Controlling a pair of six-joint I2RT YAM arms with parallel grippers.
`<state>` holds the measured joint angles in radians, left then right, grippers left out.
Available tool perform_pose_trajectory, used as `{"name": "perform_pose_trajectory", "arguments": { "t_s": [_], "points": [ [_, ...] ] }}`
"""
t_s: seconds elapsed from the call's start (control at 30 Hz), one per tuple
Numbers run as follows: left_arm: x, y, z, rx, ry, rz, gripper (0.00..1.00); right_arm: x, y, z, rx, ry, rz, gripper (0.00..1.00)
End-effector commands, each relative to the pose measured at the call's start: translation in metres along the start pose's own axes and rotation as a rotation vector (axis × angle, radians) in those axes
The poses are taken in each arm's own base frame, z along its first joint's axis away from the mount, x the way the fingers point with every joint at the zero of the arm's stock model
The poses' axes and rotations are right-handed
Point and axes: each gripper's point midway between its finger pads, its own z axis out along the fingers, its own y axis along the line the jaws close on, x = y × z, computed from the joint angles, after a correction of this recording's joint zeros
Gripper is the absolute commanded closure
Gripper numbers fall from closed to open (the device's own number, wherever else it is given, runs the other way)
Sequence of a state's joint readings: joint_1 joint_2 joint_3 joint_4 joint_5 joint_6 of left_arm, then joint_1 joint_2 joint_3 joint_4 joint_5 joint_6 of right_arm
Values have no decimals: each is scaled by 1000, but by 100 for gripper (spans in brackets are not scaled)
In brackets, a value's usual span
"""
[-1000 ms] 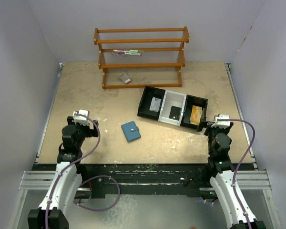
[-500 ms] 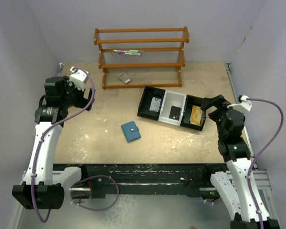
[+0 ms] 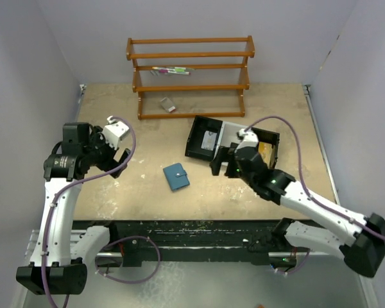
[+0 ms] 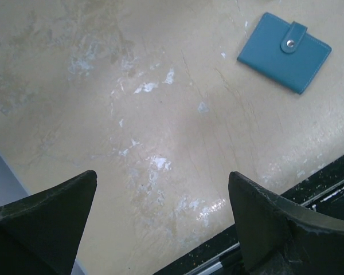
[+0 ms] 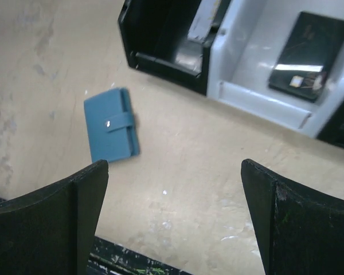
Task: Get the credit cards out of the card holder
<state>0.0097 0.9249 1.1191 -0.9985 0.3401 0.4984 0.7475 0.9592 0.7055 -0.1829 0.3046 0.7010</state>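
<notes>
From above, the right gripper (image 3: 219,162) has swung in from the table's right edge to hang wide open and empty in front of the black tray (image 3: 194,138), while the left gripper (image 3: 120,162), also open and empty, has risen near the left edge. The blue wallet (image 3: 176,176) lies unmoved between them. The left wrist view shows the wallet (image 4: 284,51) snapped shut, well beyond the spread fingers. The right wrist view shows the wallet (image 5: 110,133) near the tray, whose white middle bin holds what looks like a dark card (image 5: 309,54).
</notes>
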Motion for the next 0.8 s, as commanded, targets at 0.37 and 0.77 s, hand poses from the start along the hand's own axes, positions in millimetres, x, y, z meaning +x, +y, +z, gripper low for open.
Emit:
{"name": "perform_pose_trajectory", "arguments": {
  "t_s": [0.37,0.77],
  "points": [
    [18,-7,-4,43,89,31,1,70,133,77,-44,119,-188,0],
    [16,1,-11,6,118,21,1,128,133,116,117,196,-338,0]
  ]
}}
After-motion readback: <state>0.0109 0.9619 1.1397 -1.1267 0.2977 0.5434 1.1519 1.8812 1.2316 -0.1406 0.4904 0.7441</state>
